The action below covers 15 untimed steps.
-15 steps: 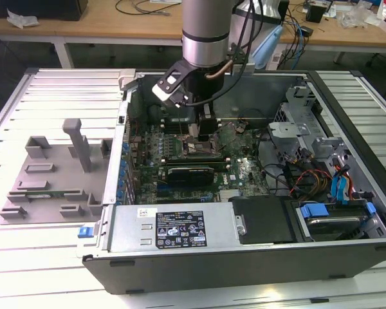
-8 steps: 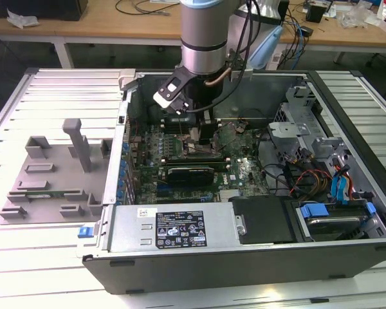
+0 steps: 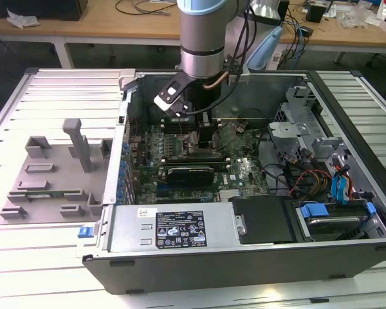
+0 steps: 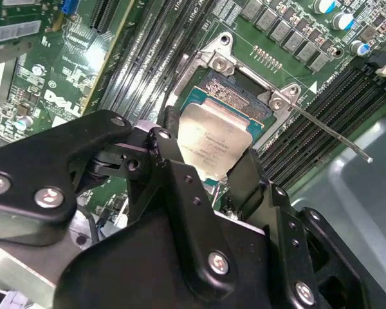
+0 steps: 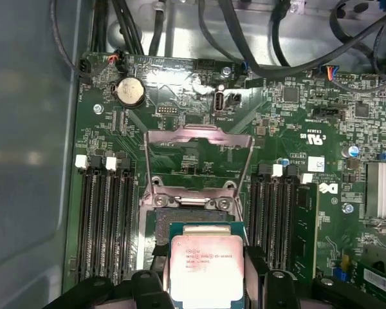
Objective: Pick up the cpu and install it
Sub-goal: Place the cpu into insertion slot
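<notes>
Gripper (image 4: 204, 154) was clamped on the cpu (image 4: 213, 136). One black finger (image 4: 164, 151) sat on each of two opposite edges, and the metal lid faced the cams in both wrist views. The cpu hung low over the open socket (image 4: 222, 63) on the motherboard (image 4: 45, 77), directly under the fingertips. Couldn't tell whether it touched the socket yet.

The load plate (image 5: 199, 151) stood flipped up just beyond the gripper. The retention lever (image 4: 328, 132) stuck out free to one side. RAM slots (image 5: 103, 219) flanked the fingers on both sides. In the exterior view the arm (image 3: 202, 38) reached straight down into the pc case (image 3: 244, 267).

Judgement: to do this step well, you needed the chip flat & square to the socket frame, w/ corners matched. It needed to go down w/ no push, since a tilted chip could likely have damaged the contacts. The fingers also needed clearance from the frame.
</notes>
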Motion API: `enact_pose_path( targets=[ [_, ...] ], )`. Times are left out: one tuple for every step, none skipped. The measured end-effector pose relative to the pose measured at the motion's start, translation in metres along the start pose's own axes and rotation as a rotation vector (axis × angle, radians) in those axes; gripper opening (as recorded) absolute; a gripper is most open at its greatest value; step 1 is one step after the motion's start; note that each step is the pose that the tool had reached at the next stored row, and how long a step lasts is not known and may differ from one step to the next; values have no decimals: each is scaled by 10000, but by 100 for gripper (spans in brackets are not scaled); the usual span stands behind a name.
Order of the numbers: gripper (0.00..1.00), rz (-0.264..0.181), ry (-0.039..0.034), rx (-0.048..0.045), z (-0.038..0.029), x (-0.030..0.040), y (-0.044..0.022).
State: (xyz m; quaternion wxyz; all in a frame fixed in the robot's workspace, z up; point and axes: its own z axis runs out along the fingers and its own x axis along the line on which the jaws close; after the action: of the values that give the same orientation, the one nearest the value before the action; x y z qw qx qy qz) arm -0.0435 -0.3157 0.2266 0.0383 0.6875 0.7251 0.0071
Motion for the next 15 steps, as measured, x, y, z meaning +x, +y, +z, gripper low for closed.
enact_pose_path(
  targets=[
    [55, 0, -12, 1, 12, 16, 0],
    [55, -2, -17, 1, 34, 26, 0],
    [55, 6, -19, 2, 90, 33, -4],
    [55, 6, -19, 2, 101, 36, -5],
    [55, 8, -19, 2, 116, 41, -6],
    [55, 8, -19, 2, 129, 47, -6],
    [55, 9, -20, 3, 143, 59, -7],
    [55, 11, -18, 1, 151, 66, -7],
    [55, 11, -18, 2, 155, 68, -8],
    [55, 19, -20, 3, 168, 69, -13],
    [55, 29, -21, 3, 175, 70, -16],
    [55, 47, -22, 4, 182, 70, -19],
    [55, 187, -31, 11, 195, 71, -20],
    [55, 312, -38, 16, 201, 71, -20],
    [55, 415, -49, 24, 203, 71, -21]
  ],
)
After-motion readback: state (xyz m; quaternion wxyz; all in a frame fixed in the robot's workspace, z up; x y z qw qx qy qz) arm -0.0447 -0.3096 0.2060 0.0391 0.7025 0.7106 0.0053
